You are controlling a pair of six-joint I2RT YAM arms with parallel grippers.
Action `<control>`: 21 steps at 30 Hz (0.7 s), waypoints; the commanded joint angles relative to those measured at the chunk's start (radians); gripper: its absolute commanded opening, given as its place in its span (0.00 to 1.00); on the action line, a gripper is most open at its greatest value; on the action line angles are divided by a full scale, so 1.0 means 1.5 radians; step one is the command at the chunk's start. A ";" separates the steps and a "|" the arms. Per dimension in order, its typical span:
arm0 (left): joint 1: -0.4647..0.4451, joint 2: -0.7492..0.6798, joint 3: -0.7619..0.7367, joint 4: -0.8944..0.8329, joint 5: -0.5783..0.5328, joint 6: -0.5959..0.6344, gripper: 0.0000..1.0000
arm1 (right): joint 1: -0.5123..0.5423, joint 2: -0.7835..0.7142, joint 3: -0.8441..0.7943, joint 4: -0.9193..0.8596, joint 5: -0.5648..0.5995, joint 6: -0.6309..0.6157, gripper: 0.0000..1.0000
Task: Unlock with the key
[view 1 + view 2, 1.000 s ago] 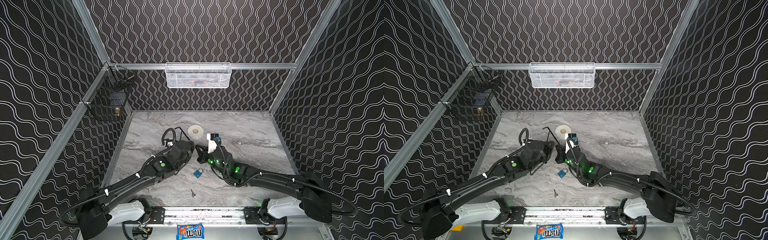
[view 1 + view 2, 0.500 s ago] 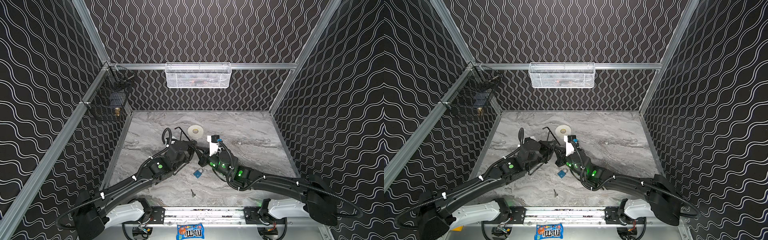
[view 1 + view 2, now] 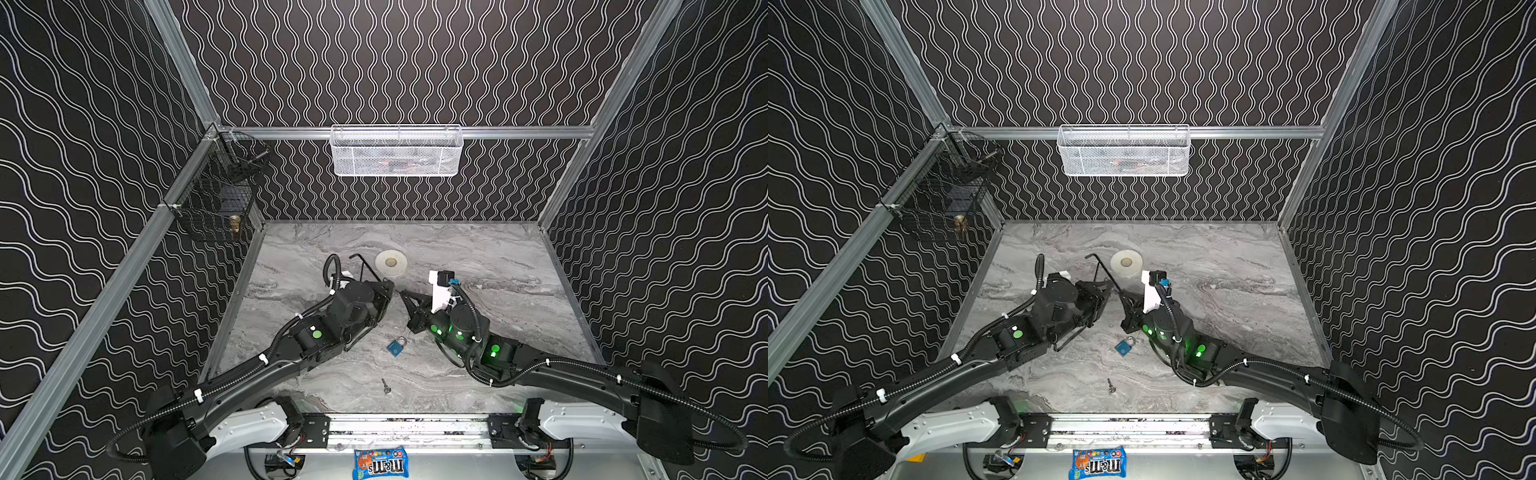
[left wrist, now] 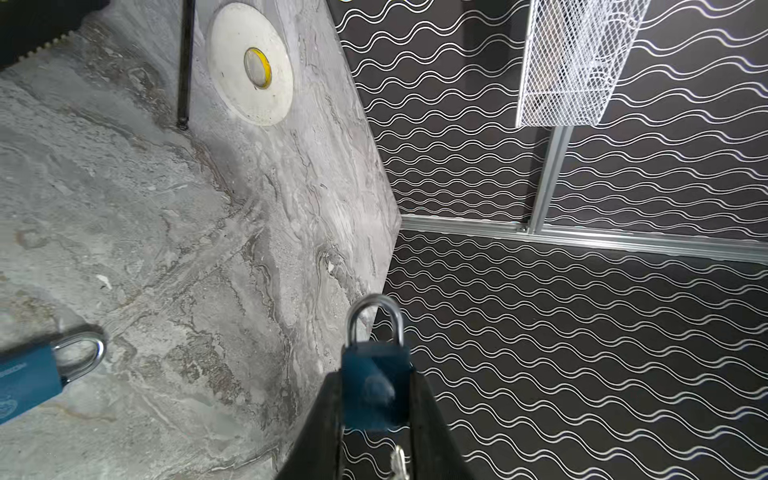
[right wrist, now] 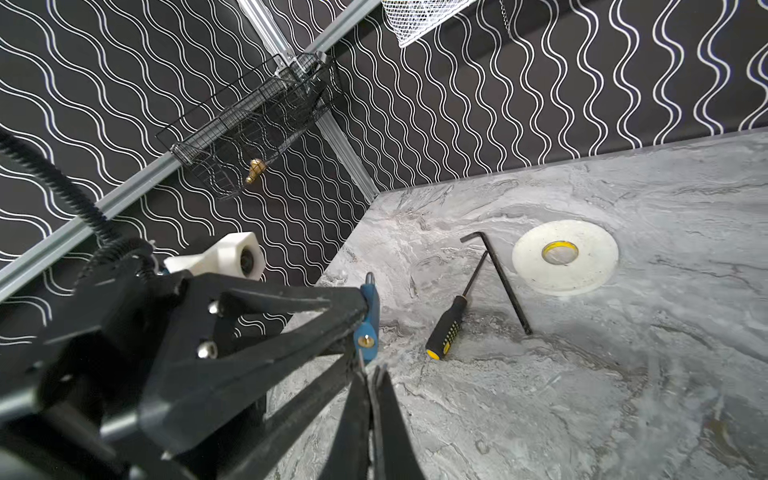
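Observation:
My left gripper (image 4: 375,376) is shut on a small blue padlock (image 4: 365,409) and holds it off the table with the silver shackle pointing away. In the right wrist view the padlock (image 5: 369,309) shows its brass keyhole end. Just below that end, my right gripper (image 5: 371,372) is shut on a thin silver key (image 5: 362,365), whose tip reaches toward the keyhole. In the left wrist view the key (image 4: 398,462) shows behind the padlock body. In both top views the left gripper (image 3: 388,288) and the right gripper (image 3: 405,296) face each other tip to tip mid-table.
A second blue padlock (image 3: 397,345) and a loose key (image 3: 386,386) lie on the marble table near the front. A tape roll (image 3: 390,262), a hex key (image 3: 365,266) and a screwdriver (image 5: 451,324) lie further back. A white basket (image 3: 397,151) and a black basket (image 3: 220,195) hang on the walls.
Both arms have risen a little, and the two gripper tips have moved slightly apart. Both grips are unchanged.

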 commanded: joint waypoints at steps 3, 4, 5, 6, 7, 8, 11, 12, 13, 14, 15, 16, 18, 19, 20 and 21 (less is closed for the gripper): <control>0.000 0.001 0.004 0.015 -0.009 0.009 0.00 | 0.001 0.015 0.015 0.008 0.011 0.005 0.00; 0.000 0.001 0.005 0.014 -0.012 0.009 0.00 | 0.001 0.019 0.019 0.006 0.011 0.007 0.00; -0.001 0.000 0.005 0.014 -0.015 0.007 0.00 | 0.001 0.023 0.024 0.002 0.014 0.006 0.00; 0.000 0.001 0.003 0.017 -0.014 0.007 0.00 | 0.001 0.027 0.027 0.001 0.018 0.005 0.00; 0.000 0.001 0.003 0.024 -0.012 0.009 0.00 | 0.001 0.030 0.026 0.002 0.021 0.007 0.00; -0.001 0.002 0.004 0.024 -0.010 0.007 0.00 | 0.001 0.031 0.025 0.006 0.023 0.004 0.00; 0.000 0.007 0.010 0.018 -0.007 0.008 0.00 | 0.001 0.035 0.030 0.002 0.030 0.005 0.00; -0.001 0.008 0.010 0.022 -0.007 0.009 0.00 | 0.001 0.039 0.031 0.001 0.031 0.006 0.00; -0.001 0.008 0.007 0.028 -0.006 0.010 0.00 | 0.001 0.042 0.034 -0.002 0.033 0.009 0.00; -0.001 0.008 0.008 0.030 -0.006 0.011 0.00 | 0.001 0.044 0.033 0.001 0.033 0.010 0.00; -0.001 0.008 0.008 0.030 -0.006 0.012 0.00 | 0.001 0.046 0.032 0.006 0.034 0.009 0.00; -0.001 0.008 0.009 0.030 -0.006 0.013 0.00 | 0.001 0.049 0.034 0.006 0.035 0.011 0.00; -0.001 0.009 0.010 0.028 -0.004 0.014 0.00 | 0.001 0.054 0.040 0.000 0.043 0.018 0.00; -0.002 0.010 0.011 0.032 -0.005 0.017 0.00 | 0.001 0.058 0.047 -0.013 0.056 0.026 0.00; -0.003 0.010 0.013 0.033 -0.006 0.022 0.00 | 0.001 0.061 0.052 -0.019 0.057 0.029 0.00; -0.004 0.013 0.016 0.032 -0.007 0.023 0.00 | 0.001 0.062 0.052 -0.015 0.057 0.024 0.00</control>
